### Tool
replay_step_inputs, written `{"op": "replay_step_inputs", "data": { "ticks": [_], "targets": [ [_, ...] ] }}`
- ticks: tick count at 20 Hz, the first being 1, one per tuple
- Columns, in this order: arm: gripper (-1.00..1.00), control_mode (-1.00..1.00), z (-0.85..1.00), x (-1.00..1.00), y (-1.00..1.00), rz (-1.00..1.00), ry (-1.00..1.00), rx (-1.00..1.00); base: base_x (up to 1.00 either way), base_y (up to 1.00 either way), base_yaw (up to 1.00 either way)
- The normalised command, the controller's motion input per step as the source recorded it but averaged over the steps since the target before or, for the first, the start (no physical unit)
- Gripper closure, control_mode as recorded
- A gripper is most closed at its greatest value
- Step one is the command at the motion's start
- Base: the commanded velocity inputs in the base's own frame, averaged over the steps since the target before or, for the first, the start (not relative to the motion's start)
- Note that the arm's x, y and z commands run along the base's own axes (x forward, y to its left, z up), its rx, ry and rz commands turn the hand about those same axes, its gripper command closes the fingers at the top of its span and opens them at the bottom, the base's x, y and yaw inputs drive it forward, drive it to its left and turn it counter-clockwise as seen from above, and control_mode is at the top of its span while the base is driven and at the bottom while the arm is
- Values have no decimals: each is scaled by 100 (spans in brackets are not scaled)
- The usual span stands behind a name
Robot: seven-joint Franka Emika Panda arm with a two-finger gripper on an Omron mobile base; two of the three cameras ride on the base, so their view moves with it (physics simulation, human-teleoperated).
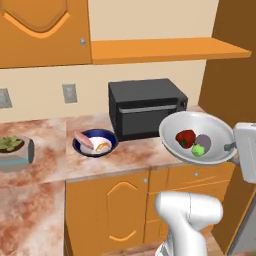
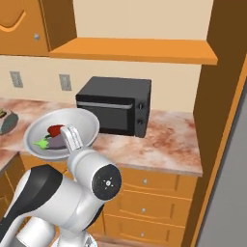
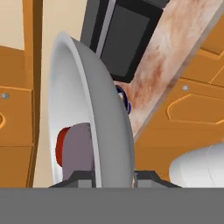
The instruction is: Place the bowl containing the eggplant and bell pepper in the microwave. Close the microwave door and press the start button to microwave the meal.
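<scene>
The marbled surface [image 1: 50,150] is running along under orange wall cabinets, with a black box oven [image 1: 145,107] sitting on it against the wall and a smaller blue bowl [image 1: 95,142] lying to that oven's left. The bowl [image 1: 197,137] is hanging in the air just in front of the surface's edge, lifted clear of it and tilting somewhat, with the bell pepper [image 1: 185,137] and the eggplant [image 1: 202,144] resting together inside. The gripper [image 3: 113,178] is pinching the bowl's near rim, one fingertip inside the wall and one outside, jaws closed to the thickness of that rim; the bowl is reaching away from the jaws toward the oven and the wall. My judgement is that the carry is under way and the loading has not begun: the grey microwave is somewhere outside these views, so the arm or base will likely need to be turning toward it while keeping the bowl level enough that the vegetables are not rolling out.
</scene>
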Motion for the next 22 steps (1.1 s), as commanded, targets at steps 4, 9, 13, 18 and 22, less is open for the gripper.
{"op": "replay_step_inputs", "data": {
  "ticks": [4,9,13,18,22],
  "targets": [
    [100,100,0,0,0,0,0,0,-62,-3,-26],
    [100,100,0,0,0,0,0,0,-11,-14,-35],
    [100,100,0,0,0,0,0,0,-1,-24,-42],
    [100,100,0,0,0,0,0,0,0,-43,-49],
    [100,100,0,0,0,0,0,0,0,-58,-50]
  ]
}}
